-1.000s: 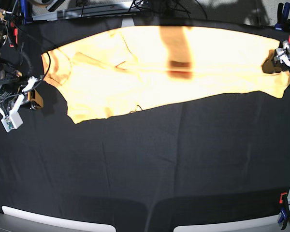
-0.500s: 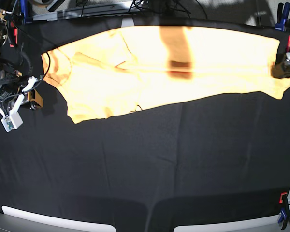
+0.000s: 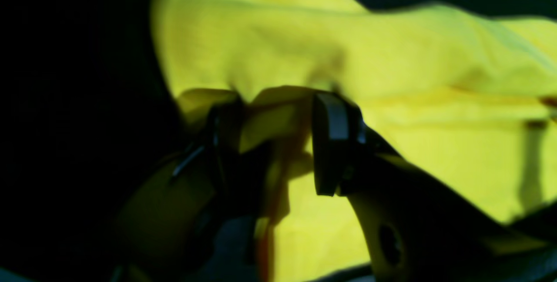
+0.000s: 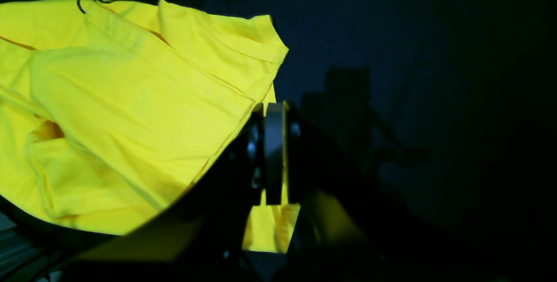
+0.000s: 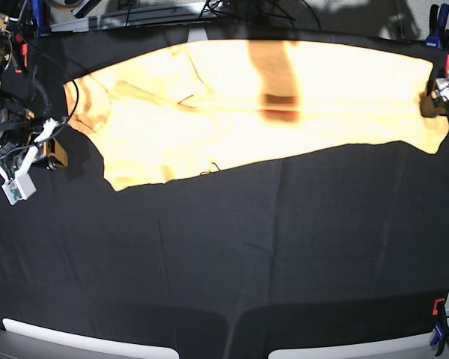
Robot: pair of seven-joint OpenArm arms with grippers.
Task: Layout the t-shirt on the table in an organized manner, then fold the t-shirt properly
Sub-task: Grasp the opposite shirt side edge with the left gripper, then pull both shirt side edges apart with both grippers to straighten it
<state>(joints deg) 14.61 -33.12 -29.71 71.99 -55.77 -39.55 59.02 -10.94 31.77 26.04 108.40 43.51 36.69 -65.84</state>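
A: Along the far edge of the black cloth worktop (image 5: 232, 247) lies the pale orange-yellow cotton t-shirt (image 5: 284, 112), stretched.

B: Left end effector (image 3: 278, 142) grips its hem; right end effector (image 4: 274, 156) closed, empty. Over-pulling risks bunching.

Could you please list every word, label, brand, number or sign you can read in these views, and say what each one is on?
No readable text in any view.
t-shirt: plain, no print or visible label.
table: bare black cloth, no markings.
Clamps at the table's edges: too small to show any lettering.
Left wrist view: too blurred to read anything.
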